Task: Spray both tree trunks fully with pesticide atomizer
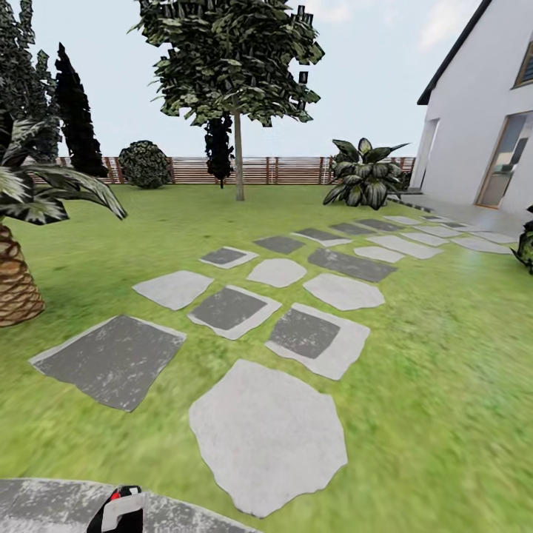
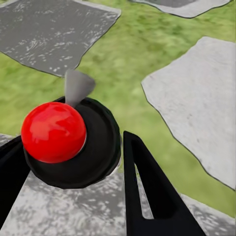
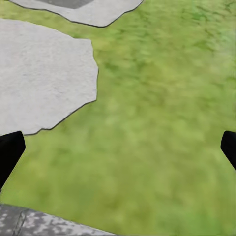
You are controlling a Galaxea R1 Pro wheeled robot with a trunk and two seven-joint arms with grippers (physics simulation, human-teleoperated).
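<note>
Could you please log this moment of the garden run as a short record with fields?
setting: lawn with stepping stones, wooden fence, white house
left gripper: fingers around the atomizer, red cap and grey nozzle up
right gripper: open, nothing between the fingertips, over grass
tree: thin trunk, far by the fence
palm: scaly trunk, at the robot's left

Right gripper jaws wide apart
</note>
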